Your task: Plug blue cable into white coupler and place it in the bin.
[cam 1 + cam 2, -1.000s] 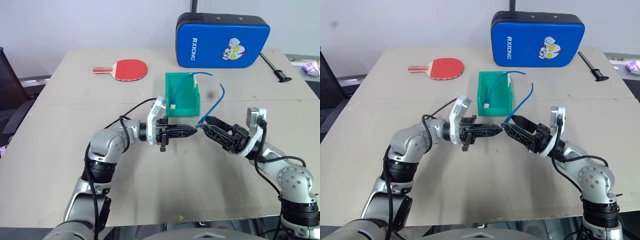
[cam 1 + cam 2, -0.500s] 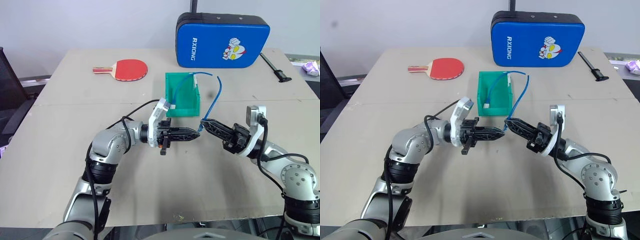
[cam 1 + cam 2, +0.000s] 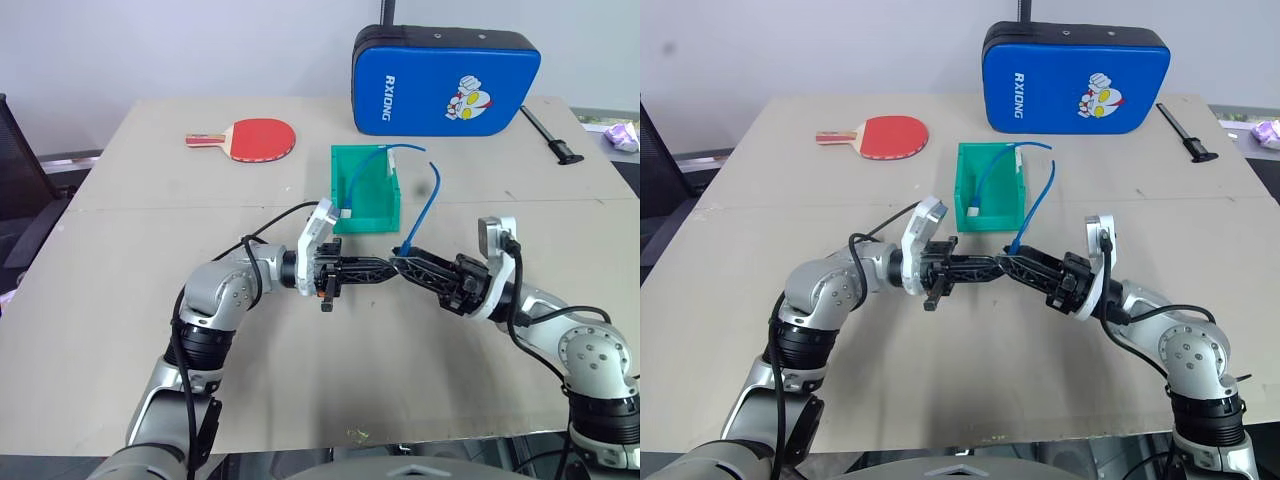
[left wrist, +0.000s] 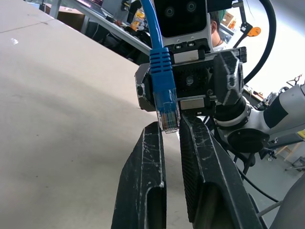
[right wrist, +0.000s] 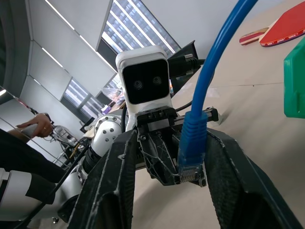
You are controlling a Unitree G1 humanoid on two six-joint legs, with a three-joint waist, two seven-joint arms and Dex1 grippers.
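one blue cable (image 3: 432, 195): plug pinched at left gripper (image 3: 392, 268) jaws' tips; right gripper (image 3: 403, 262) jaws parted around it, tip to tip. one green bin (image 3: 365, 190) beyond both.

Head views: illumination is bright, even and diffuse; shadows on the table (image 3: 120, 330) are faint and soft-edged. No glare; focus is sharp across the frame. Left wrist view: the fingers (image 4: 143, 191) at the bottom are soft, the upper background blurred. Right wrist view: ceiling light strips (image 5: 62, 19) at upper left, bright windows (image 5: 138, 33) beside them.
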